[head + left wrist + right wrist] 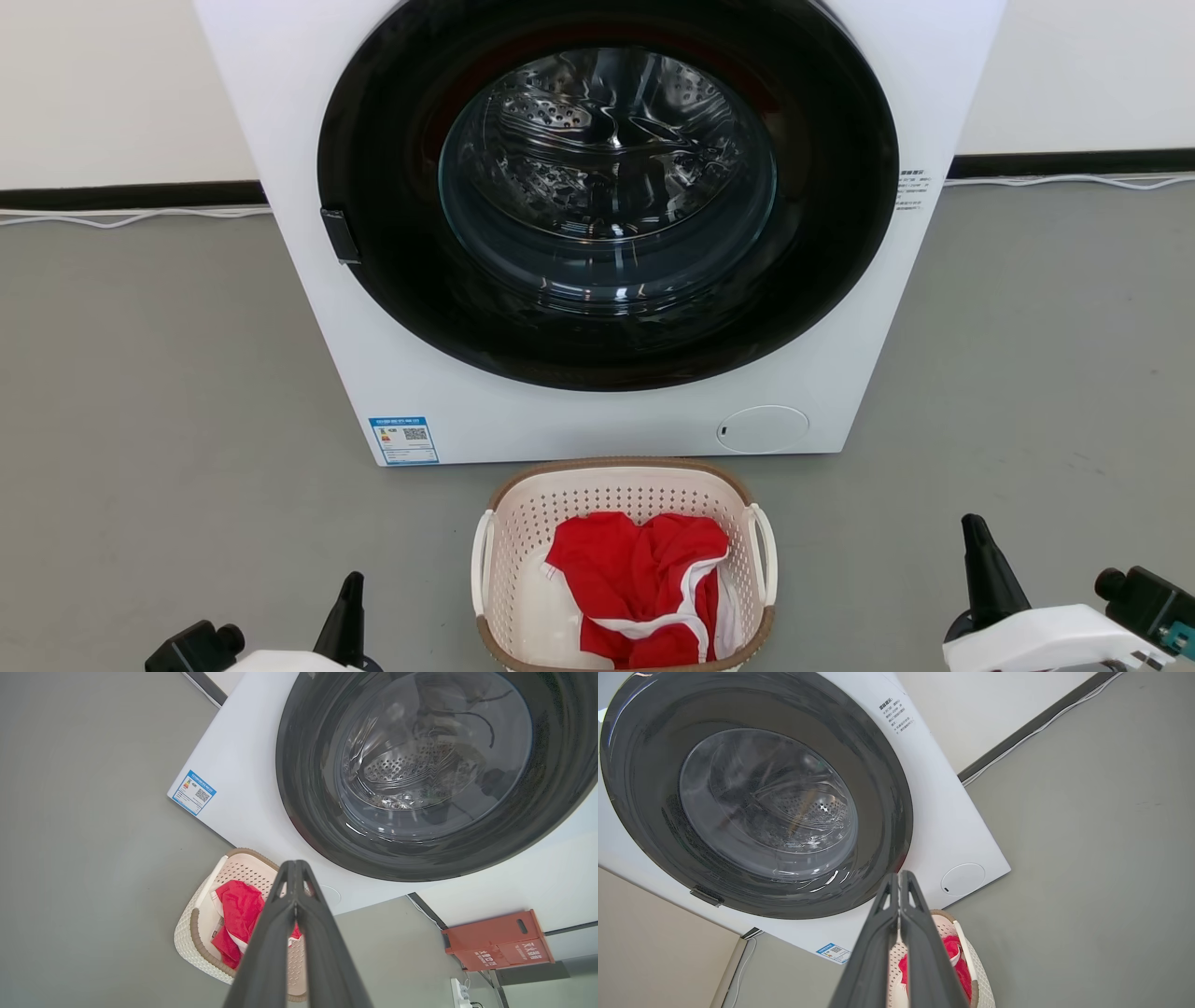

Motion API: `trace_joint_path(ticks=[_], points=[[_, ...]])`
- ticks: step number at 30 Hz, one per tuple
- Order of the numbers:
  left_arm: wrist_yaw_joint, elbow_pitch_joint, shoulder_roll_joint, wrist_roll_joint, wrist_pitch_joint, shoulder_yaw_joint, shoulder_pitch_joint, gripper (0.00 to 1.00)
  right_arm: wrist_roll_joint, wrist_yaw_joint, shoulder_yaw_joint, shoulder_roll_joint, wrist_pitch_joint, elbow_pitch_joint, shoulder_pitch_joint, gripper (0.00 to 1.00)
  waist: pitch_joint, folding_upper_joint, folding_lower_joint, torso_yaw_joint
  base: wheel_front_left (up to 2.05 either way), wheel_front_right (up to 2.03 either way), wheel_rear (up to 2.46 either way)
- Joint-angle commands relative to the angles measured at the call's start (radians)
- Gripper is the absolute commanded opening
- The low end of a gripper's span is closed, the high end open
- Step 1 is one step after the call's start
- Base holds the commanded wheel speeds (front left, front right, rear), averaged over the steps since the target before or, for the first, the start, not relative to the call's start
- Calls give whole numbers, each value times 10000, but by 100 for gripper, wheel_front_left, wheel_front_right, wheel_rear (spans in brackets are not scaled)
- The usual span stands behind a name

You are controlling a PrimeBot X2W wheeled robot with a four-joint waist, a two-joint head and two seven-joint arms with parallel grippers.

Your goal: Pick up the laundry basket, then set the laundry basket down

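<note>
A cream-white perforated laundry basket (pixel 621 464) with a brown woven-look rim is seen standing on a grey floor (pixel 168 420) at 6 o'clock in the head view, just in front of a white front-loading washing machine (pixel 597 420) that takes up the 12 o'clock area. A crumpled red garment (pixel 644 569) with white trim is held inside the basket. A white loop handle is seen on each side of it, at 9 and 3 o'clock of the rim.

The left gripper (pixel 352 597) is placed at 7 o'clock and the right gripper (pixel 980 560) at 4 o'clock, each well apart from the basket and pointing up the view. In the left wrist view, the left gripper (pixel 295 872) is shown with its two dark fingers pressed together tip to tip, nothing gripped and nothing touched; the basket (pixel 187 933) is partly covered by them toward 7 o'clock. In the right wrist view, the right gripper (pixel 900 877) is likewise fully closed on nothing, and a sliver of the basket (pixel 983 984) is seen at 5 o'clock.

The machine's round dark glass door (pixel 607 187) is shut. A blue label (pixel 403 440) is fixed at the panel's 7 o'clock corner.
</note>
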Motion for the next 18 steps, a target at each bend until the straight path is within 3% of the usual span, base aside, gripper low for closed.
trace_joint_path(ticks=[1, 18], points=[[-170, -301, 33, -212, 57, 210, -539, 0, 246, 32, 83, -92, 80, -329, -455, 0, 2, -1, -1, 1, 0, 0, 0], [-372, -456, 19, -1861, 476, 505, -743, 0, 2479, 42, 77, -102, 471, -452, -592, 0, 66, -1, -1, 24, 0, 0, 0]])
